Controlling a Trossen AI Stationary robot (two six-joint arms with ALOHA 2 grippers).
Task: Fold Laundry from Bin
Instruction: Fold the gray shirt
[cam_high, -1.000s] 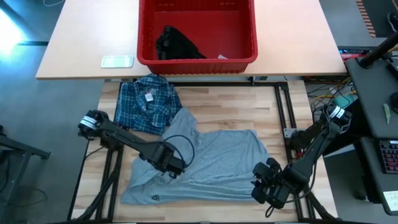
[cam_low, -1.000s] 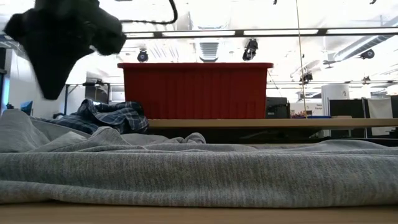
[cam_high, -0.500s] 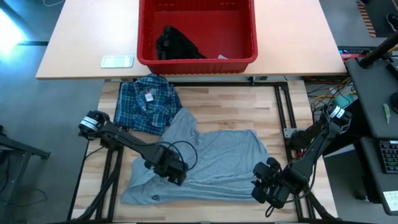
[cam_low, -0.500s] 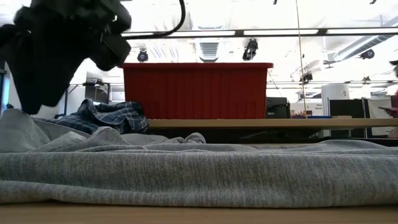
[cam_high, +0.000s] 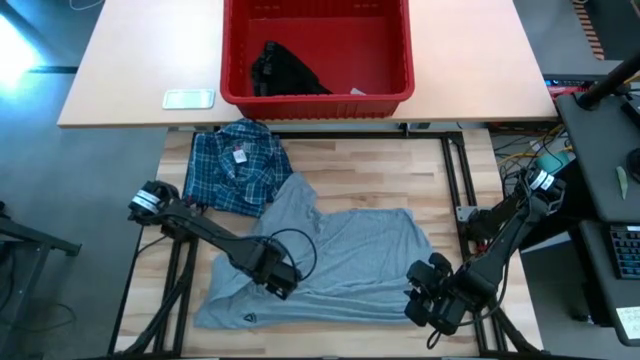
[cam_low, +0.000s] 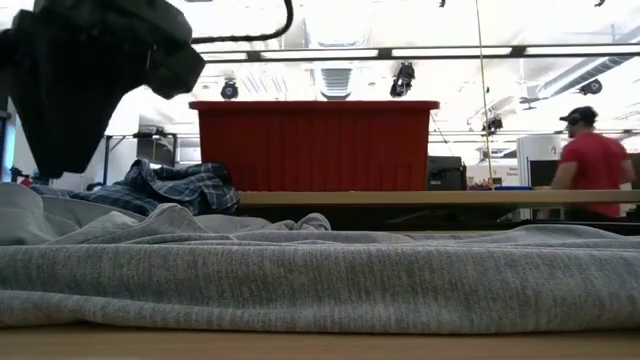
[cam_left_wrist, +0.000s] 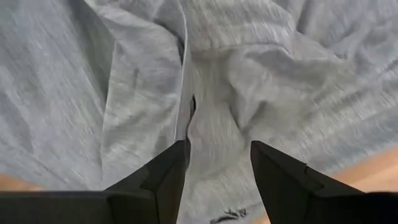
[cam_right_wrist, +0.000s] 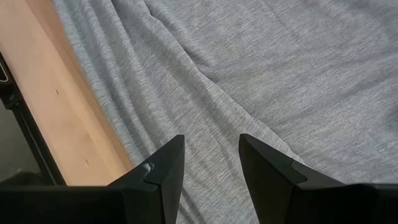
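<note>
Left tool (cam_left_wrist: 217, 163) now parted, lower over grey T-shirt (cam_high: 340, 250), person (cam_low: 590, 165) appeared

The left gripper (cam_high: 279, 281) moves toward the table's front edge over the T-shirt (cam_high: 350, 250), its jaws now parted above a ridge of cloth. Across the room beyond the table, a person (cam_low: 592, 165) in red comes into sight.

Behind your butcher-block table (cam_high: 440, 200) stands a pale desk (cam_high: 130, 70) on grey floor (cam_high: 60, 200). Across the room you see ceiling strip lights (cam_low: 470, 50), and a person (cam_low: 592, 170) at the far right.
</note>
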